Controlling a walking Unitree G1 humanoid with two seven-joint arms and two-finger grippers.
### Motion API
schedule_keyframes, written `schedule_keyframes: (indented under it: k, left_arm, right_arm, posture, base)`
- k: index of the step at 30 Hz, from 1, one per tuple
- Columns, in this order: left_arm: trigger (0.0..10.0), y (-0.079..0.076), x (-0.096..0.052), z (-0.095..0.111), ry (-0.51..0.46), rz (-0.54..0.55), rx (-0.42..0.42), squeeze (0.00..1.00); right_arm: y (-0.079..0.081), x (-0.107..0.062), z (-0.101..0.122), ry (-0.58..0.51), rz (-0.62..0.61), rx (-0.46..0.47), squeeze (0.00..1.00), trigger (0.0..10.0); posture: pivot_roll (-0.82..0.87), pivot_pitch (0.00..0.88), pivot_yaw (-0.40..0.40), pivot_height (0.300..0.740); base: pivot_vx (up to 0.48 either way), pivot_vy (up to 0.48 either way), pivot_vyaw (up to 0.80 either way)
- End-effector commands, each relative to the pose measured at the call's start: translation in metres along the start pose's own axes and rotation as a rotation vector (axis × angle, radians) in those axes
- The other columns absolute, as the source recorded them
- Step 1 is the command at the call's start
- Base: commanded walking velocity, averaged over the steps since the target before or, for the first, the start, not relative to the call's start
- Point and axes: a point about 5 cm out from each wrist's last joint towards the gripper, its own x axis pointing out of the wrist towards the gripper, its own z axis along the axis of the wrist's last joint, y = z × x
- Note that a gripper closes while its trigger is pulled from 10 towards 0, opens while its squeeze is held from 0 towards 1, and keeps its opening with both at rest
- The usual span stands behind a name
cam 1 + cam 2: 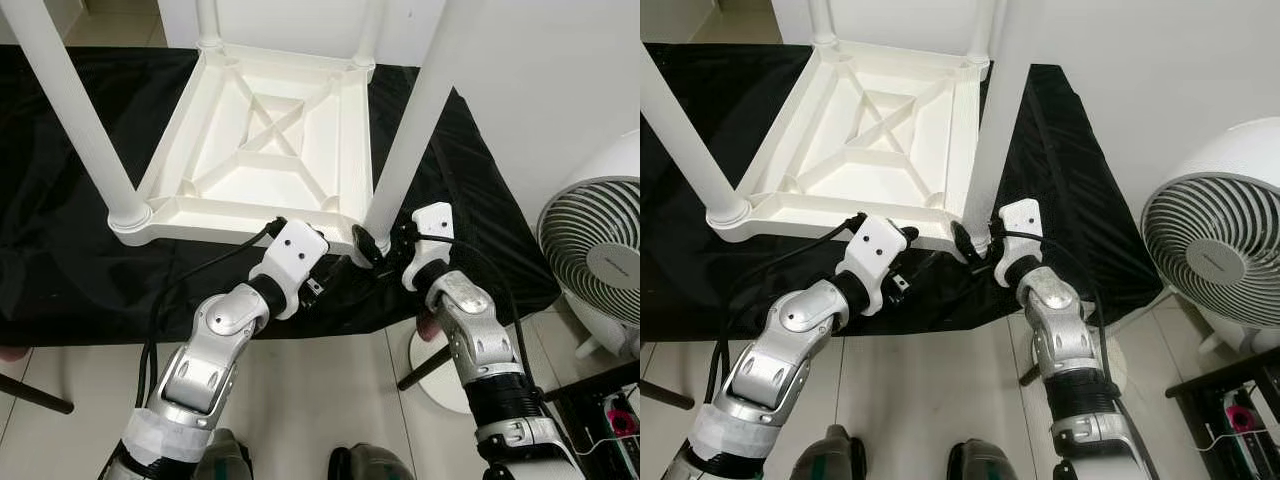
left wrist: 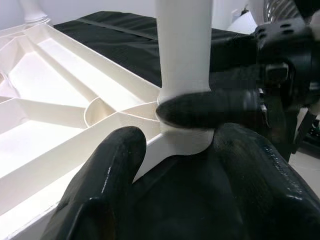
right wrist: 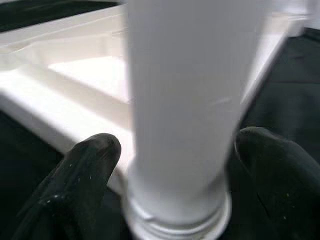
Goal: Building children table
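The white children's table top (image 1: 262,150) lies upside down on the black cloth (image 1: 60,250) that covers the table in front of me, its ribbed underside with the crossed braces facing up; four white legs stand up out of its corner sockets, and the near-right leg (image 1: 412,130) rises from the corner closest to my arms.

My right end effector (image 3: 172,155) is at the base of that near-right leg, one black finger (image 3: 87,165) on each side of it, just above the collar where the leg meets the socket; the fingers are open around the leg, not clamped on it.

My left end effector (image 2: 175,165) sits low at the same corner, just in front of the socket and over the black cloth; its two fingers (image 2: 112,165) are spread apart with nothing between them but the corner edge of the table top, and I see one finger of my right end effector lying across the leg's base just beyond them.

The near-left leg (image 1: 75,110) stands well apart to my left; a white fan (image 1: 590,240) stands on the tiled floor (image 1: 330,400) to my right.
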Motion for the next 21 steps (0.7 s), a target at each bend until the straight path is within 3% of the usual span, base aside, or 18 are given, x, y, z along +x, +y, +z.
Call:
schedule_keyframes:
  k: [1, 5, 9, 17, 18, 19, 21]
  left_arm:
    - [10.0, -0.001, 0.000, -0.004, 0.013, 0.013, 0.000, 0.00]
    - [10.0, 0.000, 0.000, -0.004, 0.013, 0.010, 0.002, 0.00]
    - [10.0, 0.000, 0.001, -0.004, 0.016, 0.010, 0.015, 0.00]
    - [10.0, 0.000, -0.003, -0.004, 0.021, 0.027, 0.014, 0.00]
    - [10.0, 0.000, -0.004, -0.005, 0.023, 0.031, 0.014, 0.00]
    - [10.0, 0.000, -0.005, -0.006, 0.026, 0.036, 0.013, 0.00]
    - [10.0, 0.000, -0.006, -0.006, 0.029, 0.040, 0.011, 0.00]
  right_arm:
    - [-0.007, 0.002, -0.002, 0.013, 0.048, -0.036, 0.00, 10.0]
    - [-0.010, 0.003, -0.003, 0.025, 0.086, -0.072, 0.00, 10.0]
    - [-0.007, 0.020, -0.007, 0.065, 0.165, -0.149, 0.00, 10.0]
    - [-0.003, 0.031, -0.001, 0.053, 0.227, -0.166, 0.00, 10.0]
    - [-0.002, 0.030, -0.004, 0.067, 0.252, -0.144, 0.00, 5.8]
    - [-0.002, 0.028, -0.006, 0.063, 0.265, -0.124, 0.00, 0.0]
    - [-0.002, 0.026, -0.009, 0.065, 0.276, -0.104, 0.00, 0.0]
  posture:
    - [0.01, 0.034, -0.048, 0.740]
    - [0.01, 0.032, -0.046, 0.740]
    - [0.02, 0.026, -0.046, 0.740]
    - [0.05, 0.026, -0.063, 0.740]
    - [0.06, 0.027, -0.069, 0.740]
    - [0.07, 0.029, -0.072, 0.740]
    - [0.07, 0.028, -0.074, 0.740]
  base:
    - [0.000, 0.000, 0.00]
    - [0.000, 0.000, 0.00]
    - [0.000, 0.000, 0.00]
    - [0.000, 0.000, 0.00]
    - [0.000, 0.000, 0.00]
    - [0.000, 0.000, 0.00]
    - [0.000, 0.000, 0.00]
